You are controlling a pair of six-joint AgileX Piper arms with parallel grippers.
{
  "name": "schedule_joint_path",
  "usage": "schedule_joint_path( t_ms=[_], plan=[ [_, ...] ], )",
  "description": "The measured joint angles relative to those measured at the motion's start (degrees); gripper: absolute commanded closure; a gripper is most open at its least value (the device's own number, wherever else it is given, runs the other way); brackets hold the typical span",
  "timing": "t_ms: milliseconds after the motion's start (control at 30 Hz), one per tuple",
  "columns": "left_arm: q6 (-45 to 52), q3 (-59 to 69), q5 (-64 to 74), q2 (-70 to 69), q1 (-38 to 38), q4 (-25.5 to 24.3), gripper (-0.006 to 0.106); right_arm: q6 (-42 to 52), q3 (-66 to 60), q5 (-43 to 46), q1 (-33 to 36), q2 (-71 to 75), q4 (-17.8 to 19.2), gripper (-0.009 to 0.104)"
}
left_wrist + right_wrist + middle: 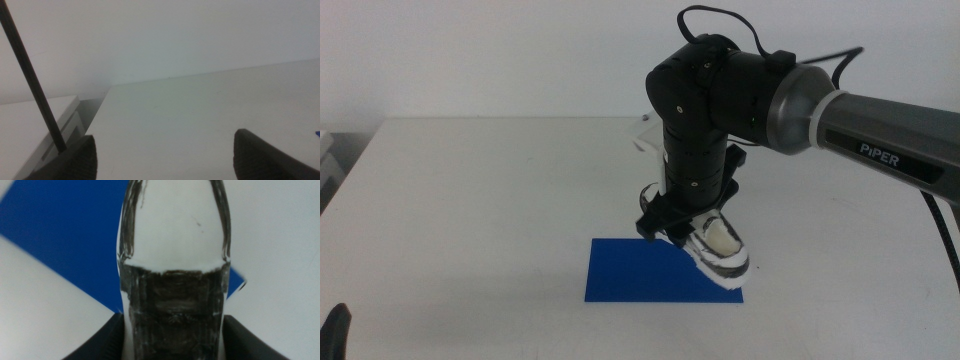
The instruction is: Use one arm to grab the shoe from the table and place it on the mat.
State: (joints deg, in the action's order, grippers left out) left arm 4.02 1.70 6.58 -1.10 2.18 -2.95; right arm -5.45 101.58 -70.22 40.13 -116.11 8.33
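The arm [750, 95] reaches in from the right, its grey forearm marked "PIPER" running level above the table [480, 200], then bending at the black wrist so that the last links point steeply down at the mat [640, 270]. The right gripper [670, 222] hangs just above the mat's right half, and its jaws are clamped on the shoe [720, 250], one on each side of it. The shoe is tilted, its heel end lowest and near the mat's right front corner; from the middle view it is hard to say whether the sole already touches the mat or sits just off it. In the right wrist view the shoe [172, 255] fills the centre, white toe away from the camera and dark grey patch nearer, with the two jaws pressed against its flanks; the mat [65, 235] shows as deep blue beneath and to one side of it, with bare white table on the other.

The left gripper [165, 155] waits well away from the mat, by the table's front left corner, its two dark jaws standing wide apart with nothing between them.

The table is plain white. Behind it, beyond the mat's far side, rises a pale wall [500, 50].
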Motion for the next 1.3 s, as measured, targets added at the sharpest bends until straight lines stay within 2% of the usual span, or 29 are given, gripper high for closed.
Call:
schedule_joint_path(
  t_ms=[167,333,433,533,833,1300],
  plan=[
    [0.0,0.0,0.0,0.0,0.0,0.0,0.007,14.3,0.0,-0.1,0.0,0.0,1.3,0.099],
    [0.0,0.0,0.0,0.0,0.0,0.0,0.007,33.2,0.0,-0.1,0.0,0.0,1.6,0.099],
    [0.0,0.0,0.0,0.0,0.0,0.0,0.007,44.0,0.0,-0.1,0.0,0.0,1.0,0.099],
    [0.0,0.0,0.0,0.0,0.0,0.0,0.007,50.2,0.0,-0.1,-0.1,0.0,-0.7,0.099],
    [0.0,0.0,0.0,0.0,0.0,0.0,0.007,52.3,0.0,-0.1,-0.1,0.0,-6.2,0.099],
    [0.0,0.0,0.0,0.0,0.0,0.0,0.007,52.3,0.0,-0.1,-0.2,-1.4,-8.8,0.099]
  ],
)
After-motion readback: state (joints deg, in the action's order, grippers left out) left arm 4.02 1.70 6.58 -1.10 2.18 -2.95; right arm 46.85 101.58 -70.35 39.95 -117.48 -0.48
